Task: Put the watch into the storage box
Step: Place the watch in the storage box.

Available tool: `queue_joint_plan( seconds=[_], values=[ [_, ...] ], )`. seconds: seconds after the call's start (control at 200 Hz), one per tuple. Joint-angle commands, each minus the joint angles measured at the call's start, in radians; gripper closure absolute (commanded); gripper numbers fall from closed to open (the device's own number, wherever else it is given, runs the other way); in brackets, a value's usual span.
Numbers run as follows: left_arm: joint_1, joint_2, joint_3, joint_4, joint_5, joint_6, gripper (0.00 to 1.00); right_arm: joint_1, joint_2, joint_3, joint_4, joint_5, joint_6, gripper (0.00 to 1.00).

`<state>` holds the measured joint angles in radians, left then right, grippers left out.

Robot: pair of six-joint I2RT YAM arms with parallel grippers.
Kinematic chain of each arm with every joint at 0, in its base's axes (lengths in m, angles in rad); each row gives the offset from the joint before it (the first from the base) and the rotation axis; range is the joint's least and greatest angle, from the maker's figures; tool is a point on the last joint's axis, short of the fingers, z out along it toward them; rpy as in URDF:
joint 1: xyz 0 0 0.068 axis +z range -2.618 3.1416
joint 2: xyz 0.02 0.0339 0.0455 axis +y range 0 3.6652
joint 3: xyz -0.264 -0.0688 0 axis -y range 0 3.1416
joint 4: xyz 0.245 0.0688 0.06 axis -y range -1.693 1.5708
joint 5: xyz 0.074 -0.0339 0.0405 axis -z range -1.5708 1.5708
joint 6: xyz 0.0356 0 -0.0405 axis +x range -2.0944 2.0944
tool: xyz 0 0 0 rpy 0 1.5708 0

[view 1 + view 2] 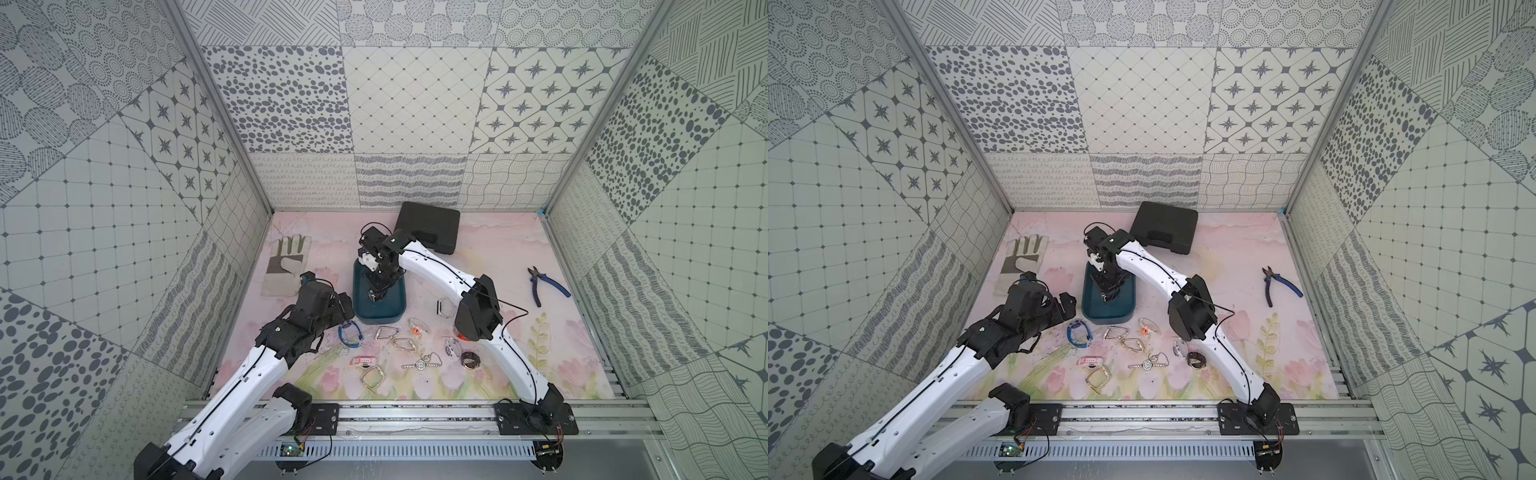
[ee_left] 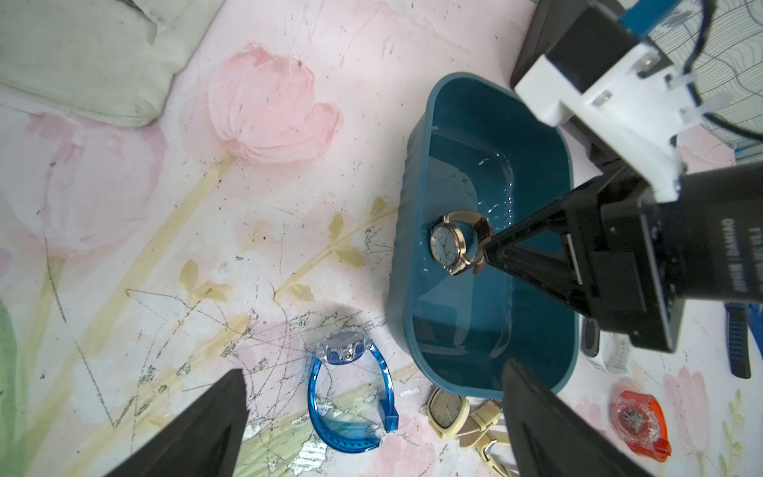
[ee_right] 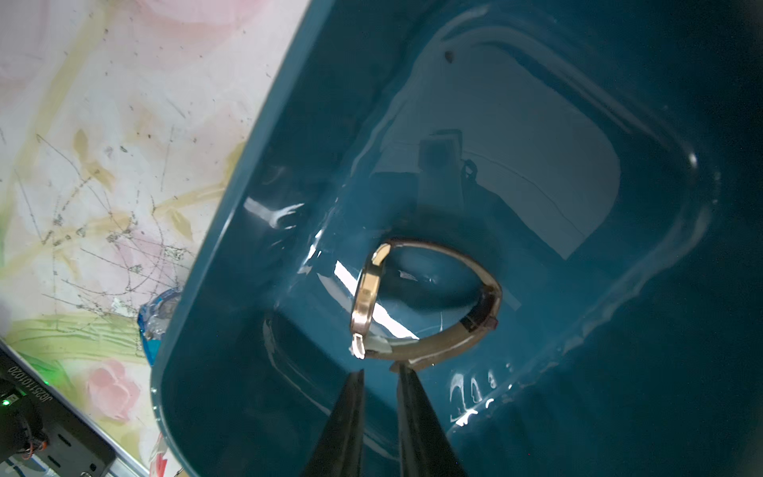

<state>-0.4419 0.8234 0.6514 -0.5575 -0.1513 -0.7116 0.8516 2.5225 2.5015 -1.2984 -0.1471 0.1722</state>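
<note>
Just beyond right fingers (image 3: 342, 417): watch (image 3: 365, 298).

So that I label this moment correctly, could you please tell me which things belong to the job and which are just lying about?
In the job: gold-cased watch, storage box, right tool at the watch's strap.
Lying about: work glove, black case, pliers, blue watch.

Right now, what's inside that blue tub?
One gold-cased watch with a brown strap, standing on edge in the storage box, at the tips of the right gripper. The gripper hides some floor.
</note>
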Motion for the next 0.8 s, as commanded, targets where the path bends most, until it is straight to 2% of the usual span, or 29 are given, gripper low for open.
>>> queue_joint_plan(
  seconds=[0.0, 0.2, 0.37, 0.515, 0.595, 0.795],
  values=[
    [0.005, -0.014, -0.023, -0.017, 0.040, -0.041, 0.01, 0.003, 0.003, -0.011, 0.048, 0.015, 0.006, 0.79],
    [0.005, -0.058, -0.057, -0.043, 0.075, -0.080, 0.01, 0.002, -0.050, -0.040, 0.081, 0.015, 0.010, 0.77],
    [-0.011, -0.052, -0.122, -0.041, 0.129, -0.146, 0.01, 0.001, -0.153, -0.120, 0.120, 0.043, 0.000, 0.74],
    [-0.018, -0.043, -0.159, -0.075, 0.134, -0.183, 0.02, -0.017, -0.311, -0.273, 0.188, 0.082, 0.000, 0.67],
    [-0.019, -0.055, -0.190, -0.068, 0.162, -0.210, 0.05, -0.034, -0.403, -0.381, 0.232, 0.102, 0.000, 0.63],
    [-0.020, 0.022, -0.199, -0.044, 0.137, -0.194, 0.11, -0.057, -0.581, -0.602, 0.320, 0.106, 0.006, 0.62]
  ],
)
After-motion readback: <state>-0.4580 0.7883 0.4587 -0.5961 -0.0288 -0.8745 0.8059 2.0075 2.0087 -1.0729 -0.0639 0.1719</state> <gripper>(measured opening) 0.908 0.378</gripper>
